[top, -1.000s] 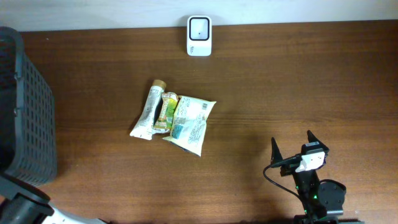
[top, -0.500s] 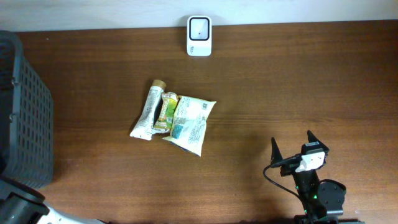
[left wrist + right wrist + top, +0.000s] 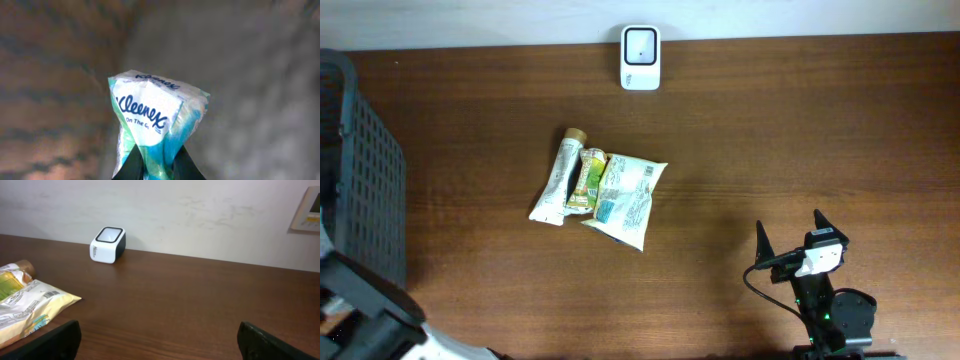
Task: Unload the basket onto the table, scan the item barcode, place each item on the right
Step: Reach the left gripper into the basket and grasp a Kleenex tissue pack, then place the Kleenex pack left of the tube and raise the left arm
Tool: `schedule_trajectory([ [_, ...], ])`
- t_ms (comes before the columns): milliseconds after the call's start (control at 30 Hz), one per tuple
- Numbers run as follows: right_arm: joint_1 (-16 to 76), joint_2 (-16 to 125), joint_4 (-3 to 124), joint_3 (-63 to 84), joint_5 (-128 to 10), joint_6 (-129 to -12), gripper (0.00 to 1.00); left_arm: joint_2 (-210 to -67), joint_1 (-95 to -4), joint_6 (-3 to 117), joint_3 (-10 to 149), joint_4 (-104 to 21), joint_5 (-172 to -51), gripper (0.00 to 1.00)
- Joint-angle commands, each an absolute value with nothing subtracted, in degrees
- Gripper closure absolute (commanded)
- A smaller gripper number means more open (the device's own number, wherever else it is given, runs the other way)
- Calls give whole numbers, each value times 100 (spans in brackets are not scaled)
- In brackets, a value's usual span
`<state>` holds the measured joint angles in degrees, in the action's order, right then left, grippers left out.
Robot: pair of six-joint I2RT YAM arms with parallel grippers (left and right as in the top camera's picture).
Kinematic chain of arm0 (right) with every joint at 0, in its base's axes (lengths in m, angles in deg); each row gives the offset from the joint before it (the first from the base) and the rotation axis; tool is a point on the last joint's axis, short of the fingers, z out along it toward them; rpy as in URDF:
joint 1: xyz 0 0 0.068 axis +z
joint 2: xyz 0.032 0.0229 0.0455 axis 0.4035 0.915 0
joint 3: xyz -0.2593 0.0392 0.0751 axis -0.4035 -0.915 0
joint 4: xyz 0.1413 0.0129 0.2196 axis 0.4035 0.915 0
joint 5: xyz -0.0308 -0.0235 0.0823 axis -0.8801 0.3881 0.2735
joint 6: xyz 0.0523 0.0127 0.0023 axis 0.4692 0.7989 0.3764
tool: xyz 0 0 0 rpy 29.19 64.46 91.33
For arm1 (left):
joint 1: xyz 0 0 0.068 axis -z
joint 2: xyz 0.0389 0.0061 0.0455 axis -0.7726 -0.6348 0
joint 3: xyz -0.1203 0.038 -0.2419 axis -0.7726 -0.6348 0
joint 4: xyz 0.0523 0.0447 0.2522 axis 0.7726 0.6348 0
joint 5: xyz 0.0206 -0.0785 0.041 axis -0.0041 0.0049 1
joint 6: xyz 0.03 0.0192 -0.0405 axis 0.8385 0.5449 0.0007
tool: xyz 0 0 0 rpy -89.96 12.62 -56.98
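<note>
left fingers (image 3: 132,170) now pinched on tissue pack (image 3: 150,115) | white-teal, crumpled, blue kleenex print | right fingers (image 3: 55,340) spread wide, empty

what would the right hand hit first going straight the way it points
Looks free: the right hand faces bare table, then likely the wall; the barcode scanner sits left of that line.

A soft Kleenex tissue pack (image 3: 152,120) is rising from the 6 o'clock edge. The two dark jaws of the left gripper (image 3: 159,156) are pinching its crumpled blue-green lower end tightly. Its blue lettering is facing the camera. Behind it, blurred brown is filling the 9 o'clock side and blurred grey the 3 o'clock side.
</note>
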<state>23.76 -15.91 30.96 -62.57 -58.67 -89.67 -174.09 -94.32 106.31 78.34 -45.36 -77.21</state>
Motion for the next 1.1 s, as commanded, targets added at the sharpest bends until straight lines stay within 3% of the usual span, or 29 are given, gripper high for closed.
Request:
schedule_trajectory([
  [0,2335,-1633,3107,-6298,-5836,-9002,1,-16425,-9051,10131,8811,-4576,-7870,100],
  [167,2335,-1633,3107,-6298,-5836,-9002,1,-15370,-8431,9141,9384,-4530,-8161,100],
  [300,2335,-1633,3107,-6298,-5836,-9000,1,-15035,-7285,8699,9340,-3194,-10342,100],
  [400,2335,-1633,3107,-6298,-5836,-9002,1,-15601,-6184,8177,8767,-3098,-10303,100],
  [500,2335,-1633,3107,-6298,-5836,-9000,1,-16351,-5462,8177,8284,-2641,-9238,100],
  [567,2335,-1633,3109,-6298,-5836,-9002,1,-16786,-5270,8177,8094,-2324,-8698,100],
  [733,2335,-1633,3107,-6298,-5836,-9000,1,-17710,-5209,8175,7631,-2259,-8646,100],
  [1067,2335,-1633,3107,-6298,-5836,-9002,1,-18489,-4662,8172,7336,-2361,-9955,100],
])
